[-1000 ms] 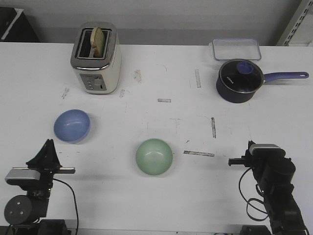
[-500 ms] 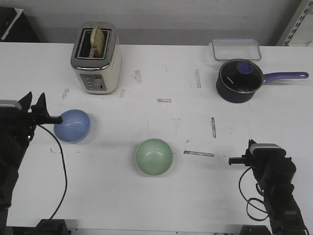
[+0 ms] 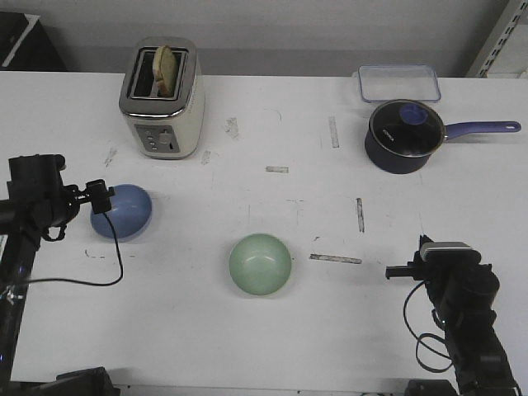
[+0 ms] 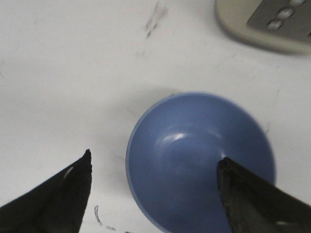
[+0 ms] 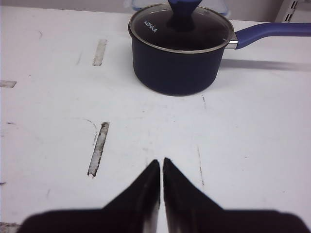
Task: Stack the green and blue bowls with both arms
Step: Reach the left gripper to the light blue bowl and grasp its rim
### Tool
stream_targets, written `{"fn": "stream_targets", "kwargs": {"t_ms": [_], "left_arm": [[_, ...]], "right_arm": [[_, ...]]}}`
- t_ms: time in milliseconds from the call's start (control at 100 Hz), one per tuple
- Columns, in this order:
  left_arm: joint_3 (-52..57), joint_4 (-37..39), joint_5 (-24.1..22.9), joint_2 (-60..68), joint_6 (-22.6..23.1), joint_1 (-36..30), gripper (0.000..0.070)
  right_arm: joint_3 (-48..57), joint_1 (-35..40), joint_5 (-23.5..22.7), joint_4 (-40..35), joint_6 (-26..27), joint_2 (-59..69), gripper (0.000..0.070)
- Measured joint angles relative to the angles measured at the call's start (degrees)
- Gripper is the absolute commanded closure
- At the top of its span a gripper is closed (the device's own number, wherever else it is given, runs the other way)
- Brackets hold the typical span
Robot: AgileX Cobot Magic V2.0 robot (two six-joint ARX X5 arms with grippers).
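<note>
The blue bowl [image 3: 125,213] sits upright on the white table at the left. The green bowl [image 3: 260,263] sits upright near the middle front. My left gripper [image 3: 102,198] is open at the blue bowl's left rim. In the left wrist view the gripper [image 4: 154,158] straddles that rim of the bowl [image 4: 194,141]: one finger is over the bowl's inside, the other over bare table outside it. My right gripper [image 3: 393,271] is shut and empty at the front right, well right of the green bowl. In the right wrist view [image 5: 161,161] it hovers over bare table.
A cream toaster [image 3: 162,99] with a slice of bread stands behind the blue bowl; its corner shows in the left wrist view [image 4: 272,24]. A navy saucepan with a glass lid [image 3: 404,136] and a clear lidded box [image 3: 398,82] stand at the back right. Tape marks dot the table.
My left arm has swung from the front left corner out to the blue bowl, and its open gripper now sits at the bowl's left rim. The right arm and both bowls have not moved.
</note>
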Motion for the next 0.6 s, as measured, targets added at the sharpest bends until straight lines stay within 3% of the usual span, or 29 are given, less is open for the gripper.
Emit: {"fn": "stream_targets", "kwargs": {"t_ms": [140,390,600], "left_arm": [[0.0,-2.6,3.8,7.4,-0.1,2.1,0.0211],[0.0,-0.4,4.0,15.9,-0.2,4.1,0.0233],[0.0,0.7,4.0,17.0,-0.2,4.0,0.0511]], "right_arm": [[0.0,0.0,0.0,0.0,0.0,0.0,0.07],[0.0,0.0,0.0,0.0,0.0,0.0,0.07],[0.0,0.0,0.0,0.0,0.0,0.0,0.07]]}}
